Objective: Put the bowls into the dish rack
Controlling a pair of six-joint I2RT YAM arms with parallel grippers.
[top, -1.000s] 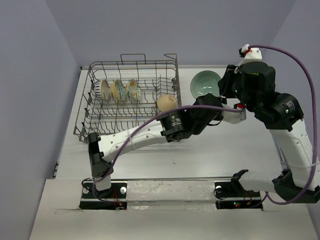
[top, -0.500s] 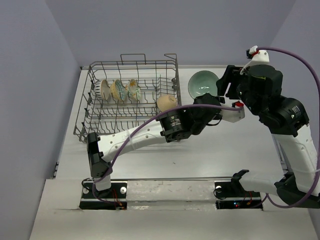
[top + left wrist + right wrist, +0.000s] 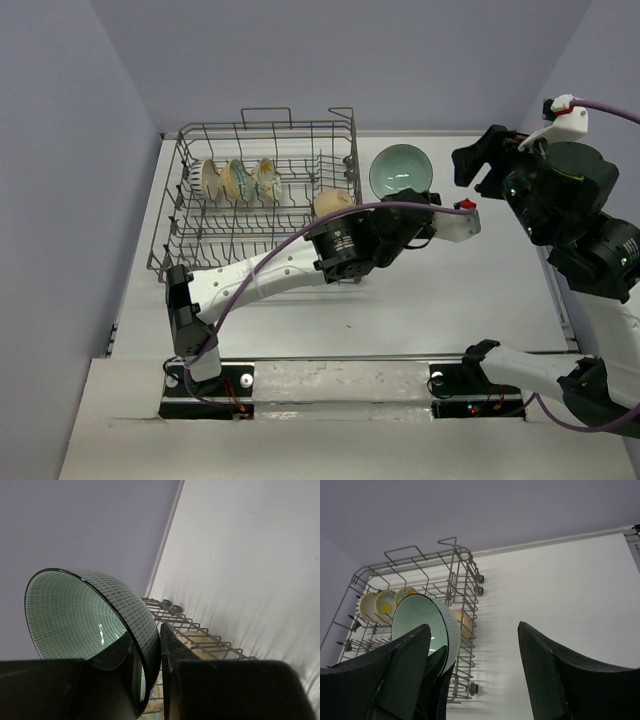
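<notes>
The dish rack [image 3: 265,125] stood on the far left part of the surface [image 3: 450,290]. Three bowls [image 3: 238,181] stood on edge in a row inside its far left part, and a fourth bowl [image 3: 333,205] sat against its right wall. A fifth bowl [image 3: 401,170] hung just right of the rack, in the left tool [image 3: 410,197]. The right tool [image 3: 480,165] was further right, apart from it.

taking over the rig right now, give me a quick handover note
Left gripper: shut on the rim of the teal bowl, held in the air right of the dish rack, outside it.
Right gripper: open, empty, off to the right.
Done: three bowls stand in the rack's left row, tan bowl at its right side.
Left: put the teal bowl in the rack.
</notes>
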